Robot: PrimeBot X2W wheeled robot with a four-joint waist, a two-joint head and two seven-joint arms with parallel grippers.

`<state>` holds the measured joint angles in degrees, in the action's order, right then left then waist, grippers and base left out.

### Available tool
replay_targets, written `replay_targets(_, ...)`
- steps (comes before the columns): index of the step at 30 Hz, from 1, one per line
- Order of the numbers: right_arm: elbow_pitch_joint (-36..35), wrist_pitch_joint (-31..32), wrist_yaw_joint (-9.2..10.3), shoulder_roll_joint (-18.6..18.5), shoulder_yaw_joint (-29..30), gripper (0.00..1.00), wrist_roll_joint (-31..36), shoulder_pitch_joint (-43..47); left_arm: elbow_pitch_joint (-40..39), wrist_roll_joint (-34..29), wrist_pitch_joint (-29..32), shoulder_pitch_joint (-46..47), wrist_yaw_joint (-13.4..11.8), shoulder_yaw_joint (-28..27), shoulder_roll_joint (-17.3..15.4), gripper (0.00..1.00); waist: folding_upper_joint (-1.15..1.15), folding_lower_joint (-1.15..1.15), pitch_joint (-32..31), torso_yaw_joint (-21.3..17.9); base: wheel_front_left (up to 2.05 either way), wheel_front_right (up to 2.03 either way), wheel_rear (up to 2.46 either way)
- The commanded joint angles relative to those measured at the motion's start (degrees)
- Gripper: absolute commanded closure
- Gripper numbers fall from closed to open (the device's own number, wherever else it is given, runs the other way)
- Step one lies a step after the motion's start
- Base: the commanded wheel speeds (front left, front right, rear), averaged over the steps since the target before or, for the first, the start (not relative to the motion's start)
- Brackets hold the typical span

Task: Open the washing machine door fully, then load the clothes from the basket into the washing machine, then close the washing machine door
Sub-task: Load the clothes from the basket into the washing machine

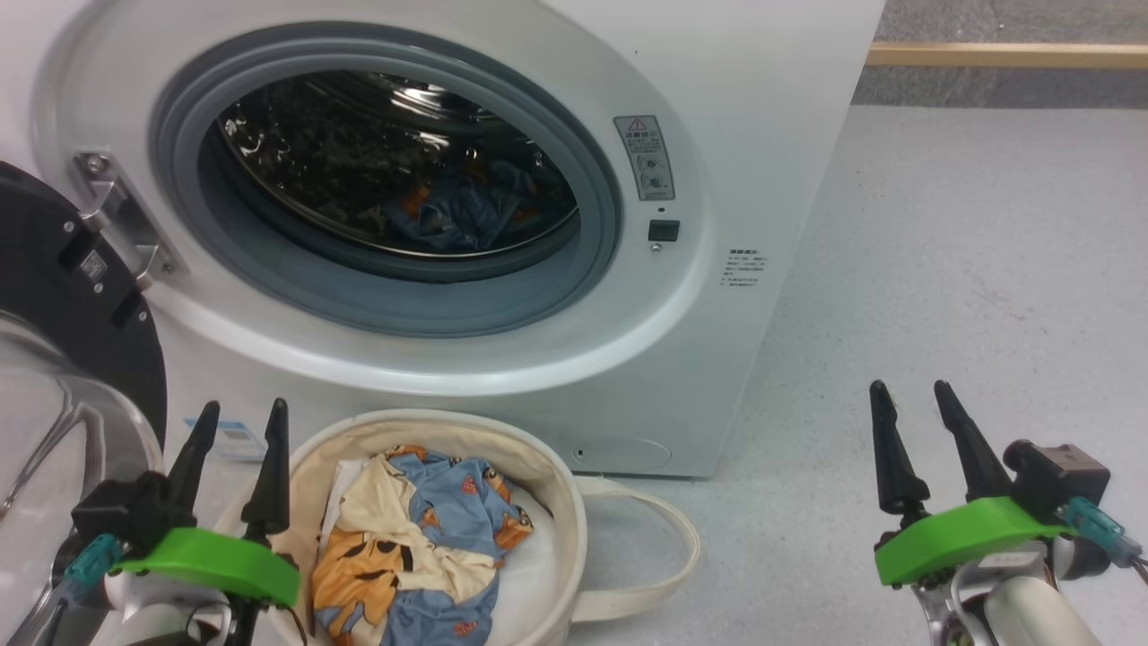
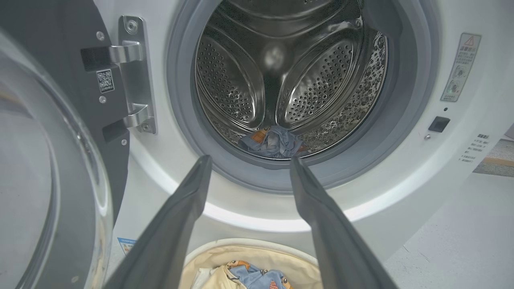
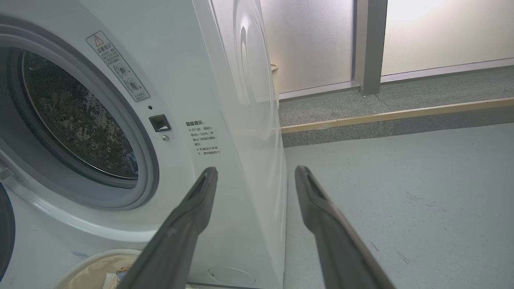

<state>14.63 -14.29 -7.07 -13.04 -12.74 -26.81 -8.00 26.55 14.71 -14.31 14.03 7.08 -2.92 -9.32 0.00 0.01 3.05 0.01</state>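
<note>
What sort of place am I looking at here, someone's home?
Likely a laundry corner in a lab or workshop rather than a home: a white washing machine stands on a grey floor, with a basket of clothes before it and frosted glass panels behind.

A pale grey floor (image 1: pixel 969 269) lies smooth, with a few faint scuff marks (image 3: pixel 415 198) on it. Along its far edge rises a low step, capped at its lip by a light wooden strip (image 3: pixel 393 114). Beyond the strip runs a band of darker speckled grey flooring (image 3: pixel 401 90), and at that band's far edge stand frosted glass panels (image 3: pixel 309 40), with a plain grey post (image 3: pixel 369 44) upright between two of them and the panel to its right glowing brighter.
</note>
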Motion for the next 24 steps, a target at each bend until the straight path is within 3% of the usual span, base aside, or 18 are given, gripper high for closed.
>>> replay_targets(1,-1.73,-0.71,-0.42,-0.37,-1.21,0.0,-0.35,-2.23,-1.15,-0.45,-0.69,2.49,0.09,-2.51,-1.05,0.0,0.0,-0.01,0.45,-0.05,0.0,0.0,0.0)
replay_targets(11,-1.96,-0.71,-0.42,-0.15,-2.07,0.0,0.02,-3.97,4.79,-0.33,-0.69,4.11,0.32,-1.16,0.95,0.0,0.0,-0.01,3.94,-0.42,0.0,0.0,0.0)
replay_targets(24,-1.71,-0.71,-0.42,-1.41,-4.67,0.0,0.86,-7.27,22.54,5.91,-0.69,11.29,0.4,6.15,1.86,0.0,0.0,-0.01,10.62,-1.77,0.0,0.0,0.0)
